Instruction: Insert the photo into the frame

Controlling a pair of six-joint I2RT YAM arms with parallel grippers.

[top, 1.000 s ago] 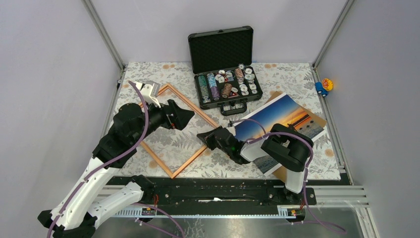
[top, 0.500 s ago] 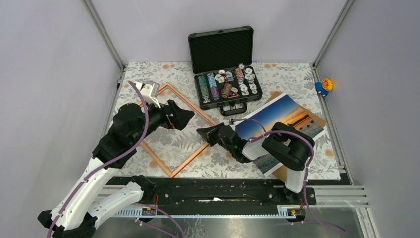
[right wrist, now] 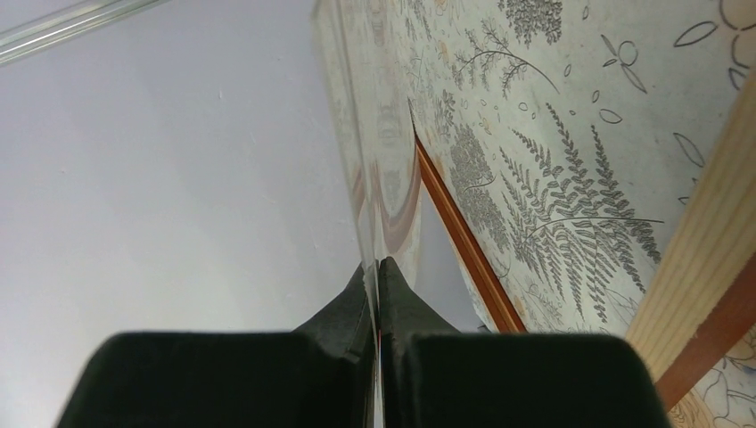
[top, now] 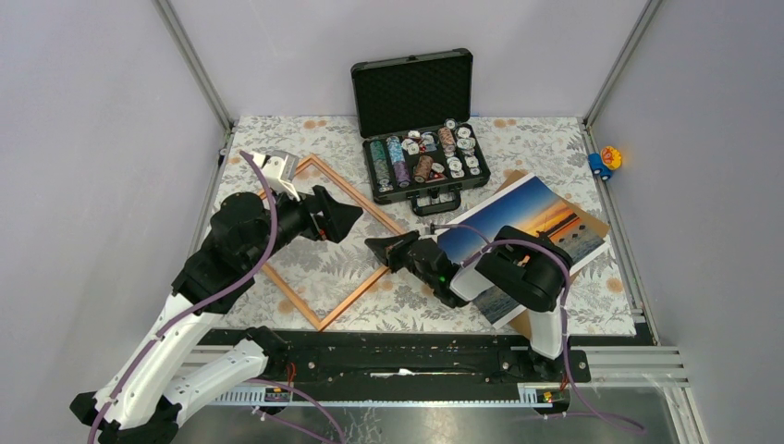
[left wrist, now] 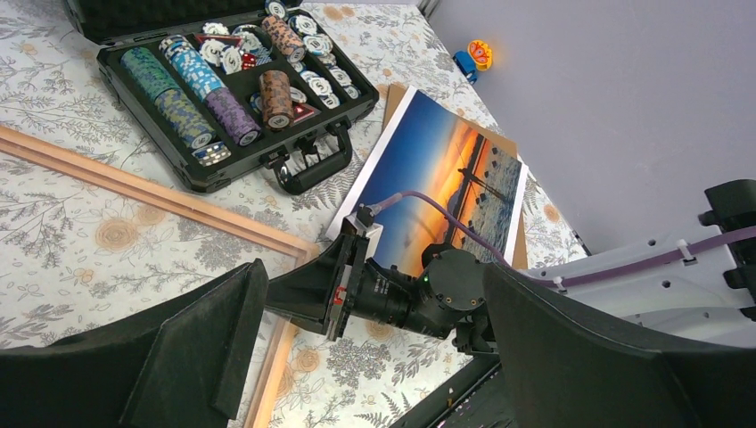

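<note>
The flower-patterned table [top: 555,139] fills the top view; clock directions below are read in that view, with 12 o'clock away from the arm bases.

The frame [top: 355,291] lies flat at about 9 o'clock from the table's middle. It is turned like a diamond, with the cloth showing through its opening. The photo [top: 518,208] lies picture side up at about 3 o'clock, close to the frame and outside it. It rests on a brown backing board [top: 594,217] that peeks out along its edges. Part of its near half is hidden under the right arm [top: 527,277].

An open black case [top: 411,92] stands at 12 o'clock with its lid raised, between the frame's far corner and the photo's far corner.

The left arm [top: 231,250] reaches in from 7 o'clock and covers the frame's 9 o'clock corner. The left gripper [top: 351,220] hovers over the frame's opening, close to its 1 o'clock side. Its fingers are spread wide with nothing between them, as the left wrist view shows.

The right gripper [top: 377,248] points toward 9 o'clock, with its tip just inside the frame's 3 o'clock corner and low over the cloth. In the right wrist view its fingers [right wrist: 410,312] are pressed together with a thin clear sheet between them. One wooden side of the frame passes close beside them, not in their grasp.

Stacks of coloured chips [top: 423,168] lie in rows in the case's tray. A small blue and orange toy [top: 606,159] sits at 2 o'clock, beyond the table's edge.
</note>
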